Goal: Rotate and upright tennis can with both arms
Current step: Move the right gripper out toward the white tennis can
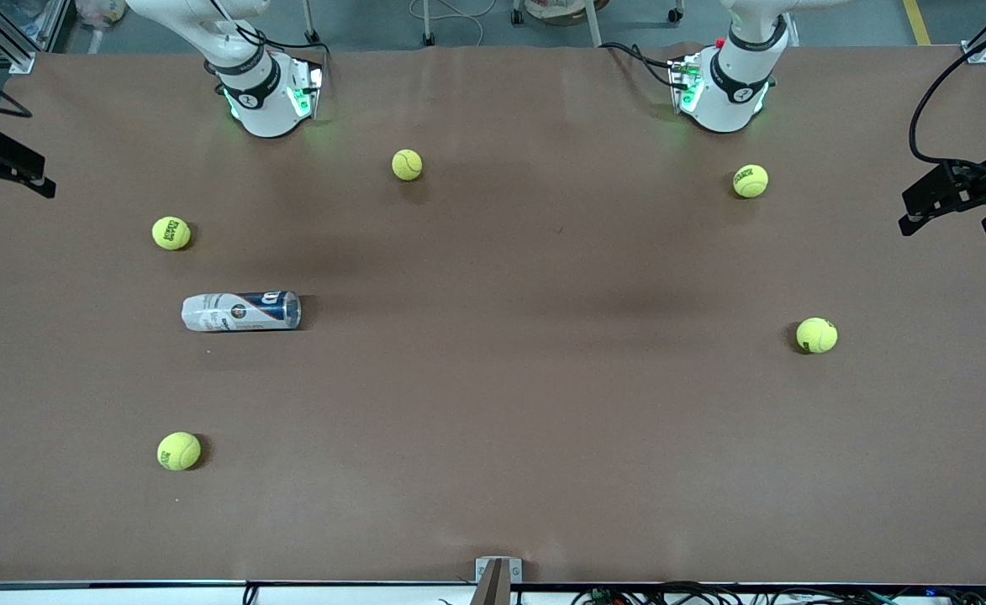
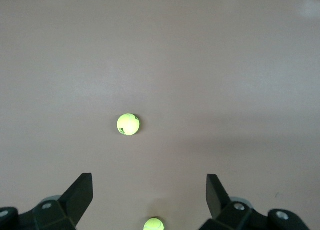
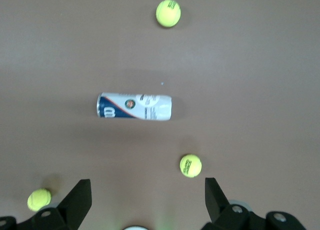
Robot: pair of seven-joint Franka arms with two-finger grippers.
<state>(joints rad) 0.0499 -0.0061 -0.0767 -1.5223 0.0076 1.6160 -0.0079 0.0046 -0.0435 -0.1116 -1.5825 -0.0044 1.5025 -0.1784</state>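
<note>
The tennis can [image 1: 240,311] lies on its side on the brown table, toward the right arm's end, with its long axis running along the table's length. Its navy part with the white "W" points toward the table's middle. It also shows in the right wrist view [image 3: 134,106]. My right gripper [image 3: 148,190] is open and empty, high over the table near its arm's base, well apart from the can. My left gripper [image 2: 150,190] is open and empty, high over the left arm's end. The can does not show in the left wrist view.
Several yellow-green tennis balls lie scattered. One [image 1: 171,233] is farther from the front camera than the can, one [image 1: 179,451] nearer. Others [image 1: 407,165], [image 1: 750,181], [image 1: 816,334] lie toward the bases and the left arm's end. My black grippers hang at both table ends.
</note>
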